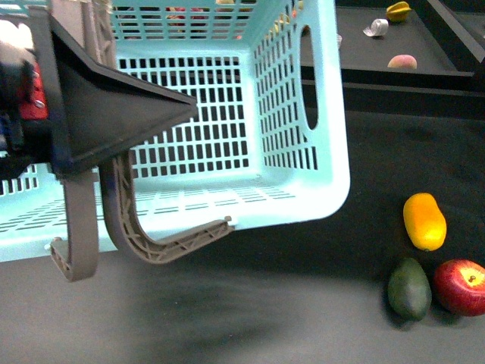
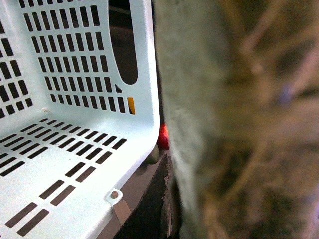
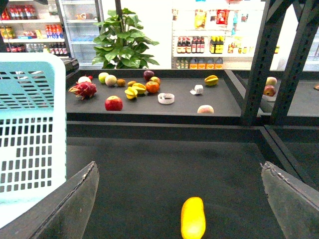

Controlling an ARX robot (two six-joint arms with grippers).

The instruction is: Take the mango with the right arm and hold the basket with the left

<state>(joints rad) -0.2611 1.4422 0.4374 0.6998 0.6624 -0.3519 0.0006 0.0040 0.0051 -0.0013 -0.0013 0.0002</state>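
Front view, item one: mango [image 1: 424,221], yellow-orange, lying free on the dark table [image 1: 303,303], touched by nothing. Item two: avocado [image 1: 409,289], dark green, just beside the mango on the robot's side of it. Item three: red apple [image 1: 461,287], likewise just nearer the robot than the mango, close against the avocado. Item four: basket [image 1: 303,189], light blue with slotted walls, tipped so its open mouth faces the camera; it lies to the left of the mango, with bare table between them. Item five: left gripper [image 1: 151,106], far to the left of the mango, its one visible wedge jaw pressed over the basket's two grey-brown handles [image 1: 144,235], which hang out below it. Left wrist view: basket wall and floor close up, with a blurred grey-brown handle filling the side nearest the lens. Right wrist view: right gripper [image 3: 179,164], fingers [image 3: 70,209] spread wide, holding nothing. The mango [image 3: 192,217] lies lengthwise on the table in line with the gap between them, well ahead of the fingertips and clear of both. Beyond the mango, a raised shelf [image 3: 149,107] carries assorted fruit.
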